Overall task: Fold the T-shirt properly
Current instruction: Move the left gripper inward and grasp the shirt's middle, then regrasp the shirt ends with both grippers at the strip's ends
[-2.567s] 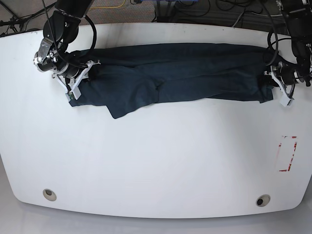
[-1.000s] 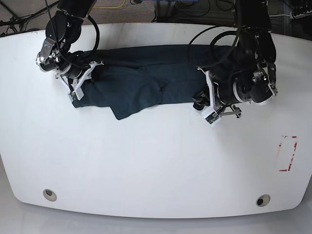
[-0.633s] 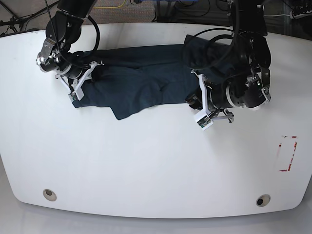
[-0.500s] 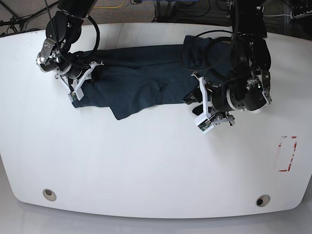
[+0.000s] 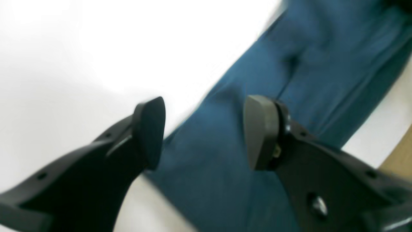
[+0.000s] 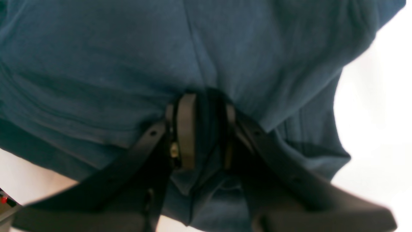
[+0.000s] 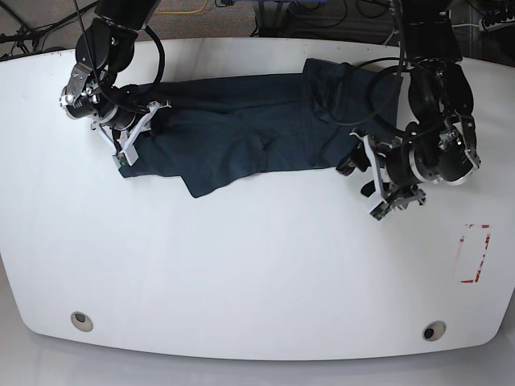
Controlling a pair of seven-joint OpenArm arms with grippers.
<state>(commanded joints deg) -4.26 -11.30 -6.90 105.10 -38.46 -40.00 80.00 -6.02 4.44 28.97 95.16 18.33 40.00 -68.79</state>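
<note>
Right wrist view: my right gripper [image 6: 202, 135] is clamped on a pinch of the T-shirt [image 6: 128, 64], navy cloth bunched between its fingers [image 6: 186, 129]. My left gripper [image 5: 204, 132] stands wide apart and holds nothing; the shirt lies flat beyond its fingertips, its edge crossing the gap onto the white table [image 7: 257, 273].

Both arms black, jointed, with looping black cables. White bracket pieces at wrists. Left gripper [image 5: 204, 132]: matte black fingers, rounded grey pads [image 5: 257, 129], small screw holes along shanks. Right gripper [image 6: 206, 132]: same black build, tan-grey pads, brass screw.
</note>
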